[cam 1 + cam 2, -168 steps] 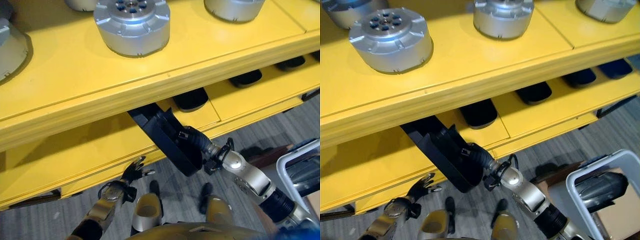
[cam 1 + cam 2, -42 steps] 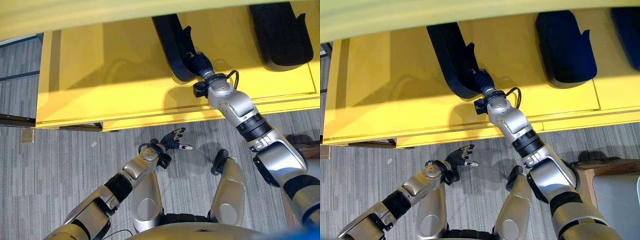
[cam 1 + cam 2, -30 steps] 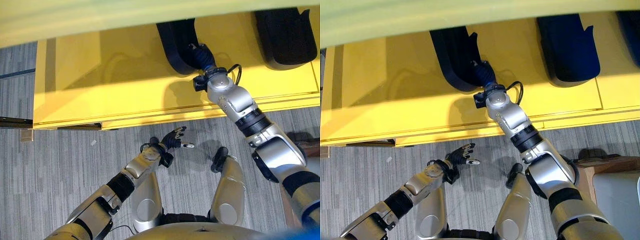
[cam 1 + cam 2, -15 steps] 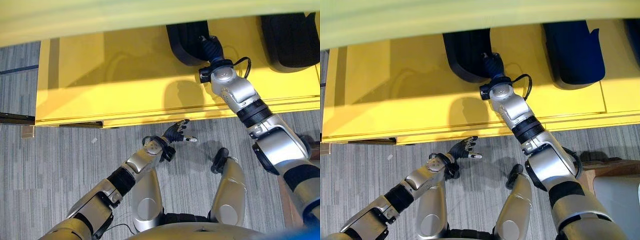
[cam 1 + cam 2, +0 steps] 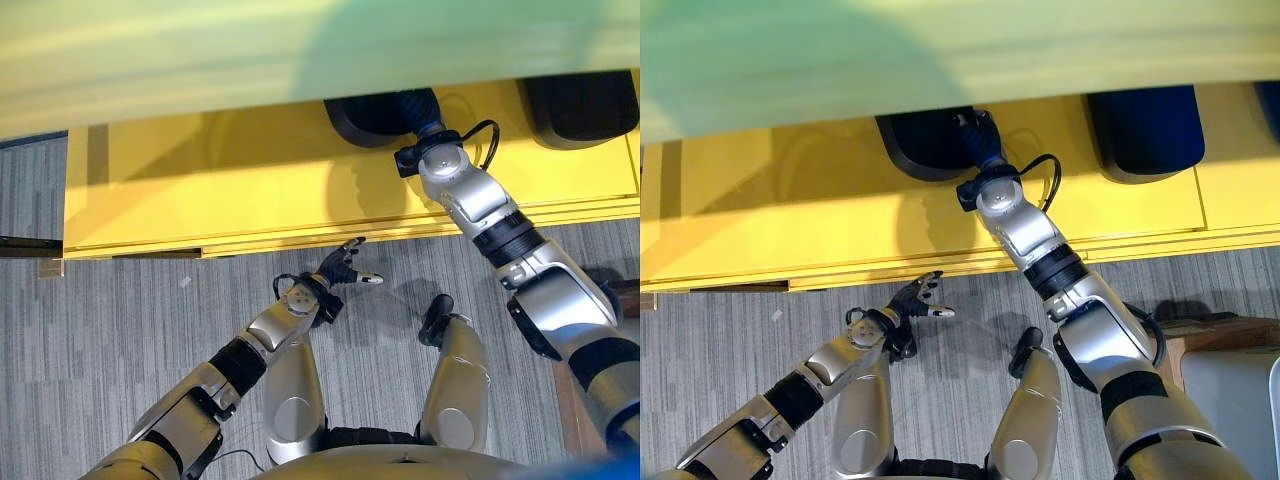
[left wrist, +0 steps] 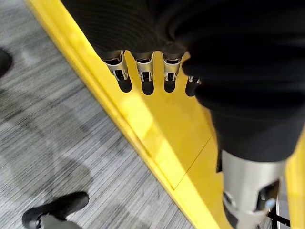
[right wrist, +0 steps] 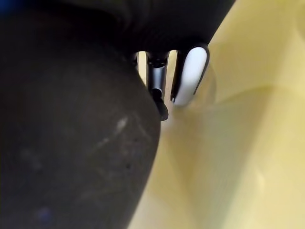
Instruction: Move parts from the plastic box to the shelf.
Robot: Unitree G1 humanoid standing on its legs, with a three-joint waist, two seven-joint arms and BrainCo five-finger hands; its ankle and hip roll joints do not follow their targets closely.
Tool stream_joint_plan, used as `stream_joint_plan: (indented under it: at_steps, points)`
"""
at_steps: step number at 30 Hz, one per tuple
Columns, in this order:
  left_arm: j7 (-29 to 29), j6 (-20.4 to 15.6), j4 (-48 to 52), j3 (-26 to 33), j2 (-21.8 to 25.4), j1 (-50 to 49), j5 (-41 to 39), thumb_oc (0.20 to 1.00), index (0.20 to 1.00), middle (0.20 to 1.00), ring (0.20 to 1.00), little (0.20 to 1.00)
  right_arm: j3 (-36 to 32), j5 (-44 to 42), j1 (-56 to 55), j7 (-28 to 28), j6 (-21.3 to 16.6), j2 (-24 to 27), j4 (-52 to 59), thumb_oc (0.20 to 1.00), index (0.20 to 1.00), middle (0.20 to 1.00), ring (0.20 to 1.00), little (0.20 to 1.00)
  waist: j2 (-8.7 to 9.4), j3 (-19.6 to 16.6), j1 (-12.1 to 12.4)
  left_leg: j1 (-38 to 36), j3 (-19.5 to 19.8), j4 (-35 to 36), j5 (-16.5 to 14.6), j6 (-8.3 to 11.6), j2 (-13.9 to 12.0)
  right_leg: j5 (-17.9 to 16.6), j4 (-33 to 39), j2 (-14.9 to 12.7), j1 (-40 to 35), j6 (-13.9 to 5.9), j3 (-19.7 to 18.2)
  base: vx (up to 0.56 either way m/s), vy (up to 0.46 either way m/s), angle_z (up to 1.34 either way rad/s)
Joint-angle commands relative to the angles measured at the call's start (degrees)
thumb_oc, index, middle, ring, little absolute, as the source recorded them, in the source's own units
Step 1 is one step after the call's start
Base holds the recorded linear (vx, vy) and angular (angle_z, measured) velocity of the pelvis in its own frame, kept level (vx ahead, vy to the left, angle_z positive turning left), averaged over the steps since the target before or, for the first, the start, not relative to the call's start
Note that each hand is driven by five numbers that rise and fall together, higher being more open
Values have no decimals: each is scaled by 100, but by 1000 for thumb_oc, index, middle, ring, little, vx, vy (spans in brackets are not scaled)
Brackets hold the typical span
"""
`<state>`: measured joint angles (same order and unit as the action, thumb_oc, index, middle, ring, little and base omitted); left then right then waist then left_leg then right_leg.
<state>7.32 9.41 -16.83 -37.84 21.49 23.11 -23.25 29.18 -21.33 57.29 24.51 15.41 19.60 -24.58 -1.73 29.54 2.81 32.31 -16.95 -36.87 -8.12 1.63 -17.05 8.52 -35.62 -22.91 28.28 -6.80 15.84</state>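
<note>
eye views: grey carpet floor point(image 5: 120, 320), yellow shelf point(image 5: 200, 200). my right hand point(image 5: 983, 140) on black part point(image 5: 925, 140) on shelf; grip state i cannot tell. left hand point(image 5: 338, 272) relaxed, empty. left wrist view: fingers point(image 6: 143, 74) straight. i'd seat part fully, withdraw slowly.

Three dark parts point(image 5: 930, 140) point(image 5: 1145, 130) lie on the yellow shelf point(image 5: 790, 230) above grey floor point(image 5: 720, 350).

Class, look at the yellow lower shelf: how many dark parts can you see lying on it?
2 in the left eye view: one dark part at the right hand, another further right. More may be hidden under the upper shelf.
</note>
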Motion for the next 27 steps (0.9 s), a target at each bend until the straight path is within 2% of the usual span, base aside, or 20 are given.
stream_joint_plan:
  at_steps: [1,3,9,15,18,21,27]
  points:
    - [225,-26,126,39,-217,-165,-271,1000,1000,1000,1000,1000,-67,-507,-721,269,113,-85,-584,200,200,200,200,200,-141,26,182,-427,-234,313,-95,-80,-102,-319,89,116,45,-28,-45,-8,-23,-4]
    - [156,-113,-21,113,-321,-244,-474,1000,1000,1000,1000,1000,-121,-541,-819,329,113,-138,-552,200,200,200,200,200,-136,26,173,-440,-255,352,-76,-77,-97,-331,138,123,36,-25,-37,0,0,0]
    - [482,-316,-282,353,-347,-509,-428,1000,1000,1000,1000,1000,-262,-304,-1184,452,-43,-105,-384,200,200,200,200,200,-149,26,159,-409,-247,374,-67,-83,-67,-337,162,122,72,-11,-24,0,0,0]
    - [288,-454,-307,534,-257,-761,-405,1000,1000,1000,1000,1000,-323,-55,-1436,266,-152,12,-231,200,200,200,200,200,-138,26,182,-326,-197,310,-92,-82,-81,-300,94,102,139,18,-3,-4,-10,1]
    - [276,-521,-268,547,-237,-782,-451,1000,1000,1000,1000,1000,-254,-40,-1562,54,-40,18,-50,200,200,200,200,200,-149,26,154,-288,-207,285,-105,-90,-72,-307,79,76,190,10,-22,-10,2,0]
    - [212,-497,-248,544,-250,-826,-497,1000,1000,1000,1000,1000,-98,-41,-1798,86,80,-13,254,200,200,200,200,200,-147,26,92,-289,-257,259,-114,-90,-98,-314,89,77,214,13,-47,-32,12,-3]
    - [283,-551,-332,513,-350,-807,-692,1000,1000,1000,1000,1000,-71,-32,-2131,162,1,-83,368,200,200,200,200,200,-128,26,-26,-327,-302,262,-122,-94,-96,-308,124,128,210,39,-128,-3,11,-1]
